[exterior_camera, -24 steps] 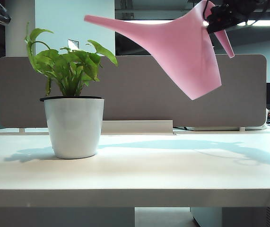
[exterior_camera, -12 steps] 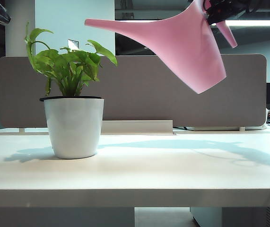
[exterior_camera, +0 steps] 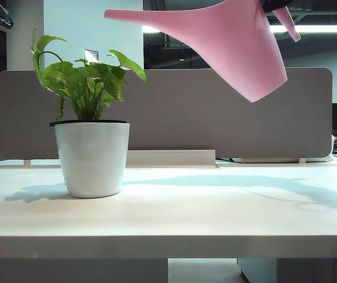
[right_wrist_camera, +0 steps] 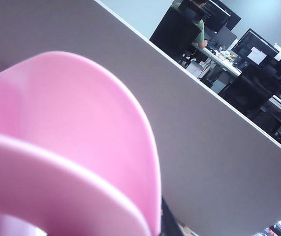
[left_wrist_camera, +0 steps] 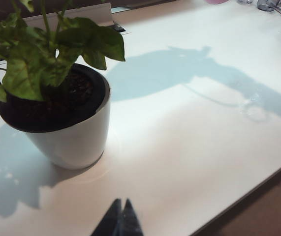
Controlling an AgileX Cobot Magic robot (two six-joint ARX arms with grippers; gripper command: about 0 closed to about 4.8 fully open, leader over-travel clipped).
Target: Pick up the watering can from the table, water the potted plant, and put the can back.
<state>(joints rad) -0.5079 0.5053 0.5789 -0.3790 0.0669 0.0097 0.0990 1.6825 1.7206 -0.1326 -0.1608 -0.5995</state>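
Observation:
The pink watering can [exterior_camera: 239, 47] hangs high in the air at the top of the exterior view, tilted, with its long spout pointing left. The spout's tip is above the leaves of the potted plant [exterior_camera: 91, 153], well clear of them. My right gripper [exterior_camera: 274, 4] is shut on the can's handle at the frame's top edge, mostly cut off. In the right wrist view the pink can [right_wrist_camera: 66, 147] fills the near field beside one dark finger [right_wrist_camera: 169, 222]. My left gripper [left_wrist_camera: 122, 202] is shut and empty, high over the table [left_wrist_camera: 189, 147] at the exterior view's top-left corner.
A grey partition [exterior_camera: 215, 118] runs along the table's far edge. The table's front edge [left_wrist_camera: 258, 182] shows in the left wrist view. Small items [left_wrist_camera: 273, 5] sit at the far corner. The can's shadow [left_wrist_camera: 179, 73] falls on the tabletop.
The can has risen, its base swinging up and a little right, while the spout tip stayed over the plant. The right gripper has climbed almost out of the exterior view.

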